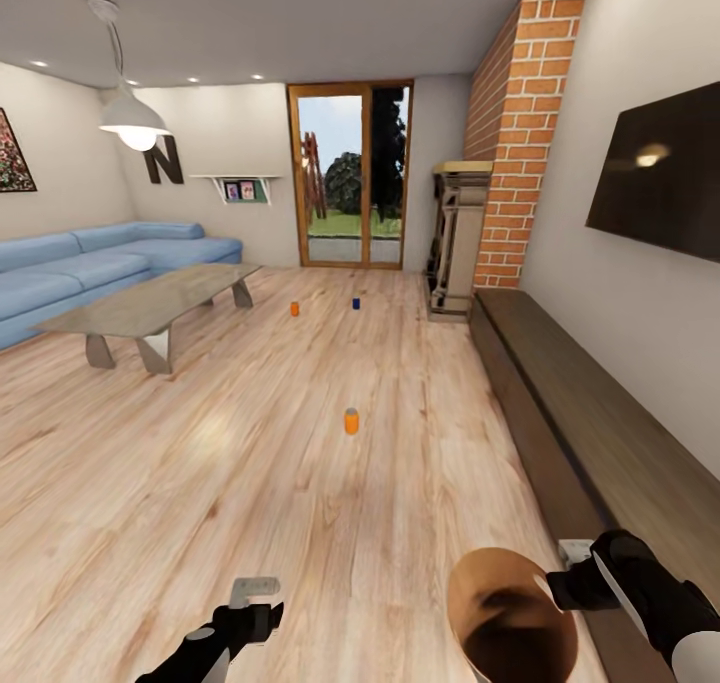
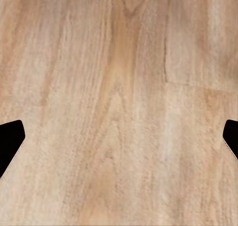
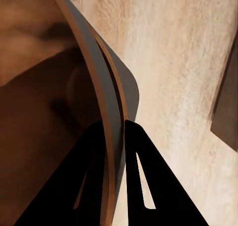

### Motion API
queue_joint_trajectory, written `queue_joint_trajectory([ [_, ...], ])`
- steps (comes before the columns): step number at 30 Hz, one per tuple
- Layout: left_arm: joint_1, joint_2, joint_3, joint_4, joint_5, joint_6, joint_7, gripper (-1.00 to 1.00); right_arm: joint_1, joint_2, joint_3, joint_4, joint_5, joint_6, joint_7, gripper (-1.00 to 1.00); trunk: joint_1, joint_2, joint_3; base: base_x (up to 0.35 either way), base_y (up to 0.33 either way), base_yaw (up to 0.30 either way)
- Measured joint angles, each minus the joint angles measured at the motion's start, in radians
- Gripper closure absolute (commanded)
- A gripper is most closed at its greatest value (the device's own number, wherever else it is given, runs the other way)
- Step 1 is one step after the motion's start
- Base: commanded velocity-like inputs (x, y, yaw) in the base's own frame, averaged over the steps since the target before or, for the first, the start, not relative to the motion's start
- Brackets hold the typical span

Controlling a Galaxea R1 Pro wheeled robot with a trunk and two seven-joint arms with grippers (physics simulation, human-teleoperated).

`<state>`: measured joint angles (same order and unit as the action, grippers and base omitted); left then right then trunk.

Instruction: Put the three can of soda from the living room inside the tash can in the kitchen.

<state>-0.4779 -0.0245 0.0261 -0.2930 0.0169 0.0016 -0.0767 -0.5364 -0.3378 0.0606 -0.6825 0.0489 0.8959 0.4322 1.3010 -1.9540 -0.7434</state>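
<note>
1. The tash can (image 1: 512, 618) is held tilted at lower right, its rim wall pinched between the closed fingers of the right gripper (image 3: 116, 136).
2. The left gripper (image 2: 119, 141) is spread, holding nothing, over bare floor (image 1: 250, 463).
3. Nearest orange can (image 1: 351, 420) is seen standing mid-floor; the far orange can (image 1: 294, 308) and blue can (image 1: 355, 303) further on, beside the table (image 1: 150, 308).
4. Cans are judged light, stiff, slick; a mid-body side grip is advised.
5. Open floor is left ahead; the bench (image 1: 590, 433) edge is to be avoided on the right.

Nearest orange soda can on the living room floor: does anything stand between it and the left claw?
Nothing visible does. The nearest orange soda can stands upright on bare light wood plank floor, ahead of the open left claw. The low grey-wood coffee table sits well off to the left. The right claw grips the tan-lined bin's rim.
</note>
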Motion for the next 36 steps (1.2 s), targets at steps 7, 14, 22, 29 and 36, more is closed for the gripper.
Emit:
queue_joint_trajectory([
  [7, 0.000, 0.000, 0.000, 0.000, 0.000, 0.000, 0.000, -1.00, 0.000, 0.000, 0.000, 0.000, 0.000, 0.000, 0.000, 1.00, 0.000, 0.000, 0.000, 0.347, 0.000, -0.005],
  [14, 0.000, 0.000, 0.000, 0.000, 0.000, -0.001, 0.000, -1.00, 0.000, 0.000, 0.000, 0.000, 0.003, 0.000, 0.000, 1.00, 0.000, 0.000, 0.000, 0.346, 0.000, -0.096],
  [22, -0.001, 0.000, 0.000, 0.000, -0.001, -0.001, 0.000, -1.00, 0.000, 0.000, 0.000, 0.000, -0.001, 0.000, 0.000, 1.00, 0.000, 0.000, 0.000, 0.346, 0.000, -0.020],
  [29, -0.001, 0.000, 0.000, 0.000, -0.001, -0.002, 0.000, -1.00, 0.000, 0.000, 0.000, 0.000, -0.005, 0.001, 0.001, 1.00, 0.000, 0.000, 0.000, 0.347, 0.000, -0.093],
  [36, -0.001, 0.000, 0.000, 0.000, -0.001, -0.002, 0.000, -1.00, 0.000, 0.000, 0.000, 0.000, -0.006, 0.001, 0.000, 1.00, 0.000, 0.000, 0.000, 0.346, 0.000, -0.028],
])
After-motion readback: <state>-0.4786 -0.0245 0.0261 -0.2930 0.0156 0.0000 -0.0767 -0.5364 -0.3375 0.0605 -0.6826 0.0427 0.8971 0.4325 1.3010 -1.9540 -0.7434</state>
